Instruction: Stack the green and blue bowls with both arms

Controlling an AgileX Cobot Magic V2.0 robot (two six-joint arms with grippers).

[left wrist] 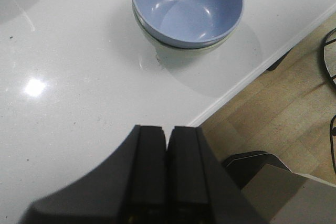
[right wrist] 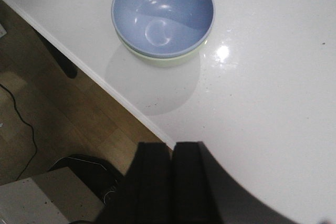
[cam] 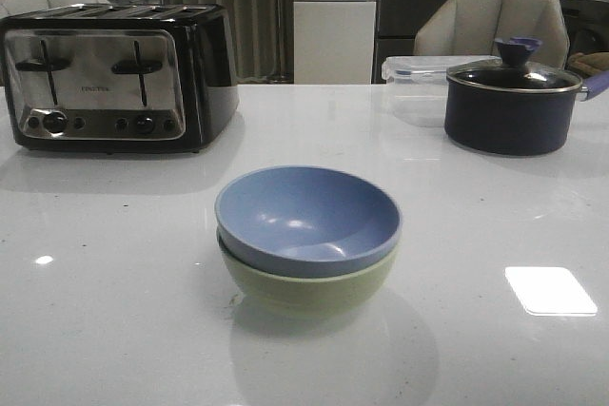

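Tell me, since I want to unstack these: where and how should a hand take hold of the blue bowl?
Grip the blue bowl by its rim, coming from above, one finger inside and one outside. It is nested in the green bowl, so only its upper band and thin lip show. It also tilts slightly, standing higher on the toaster side, so there is probably easiest.
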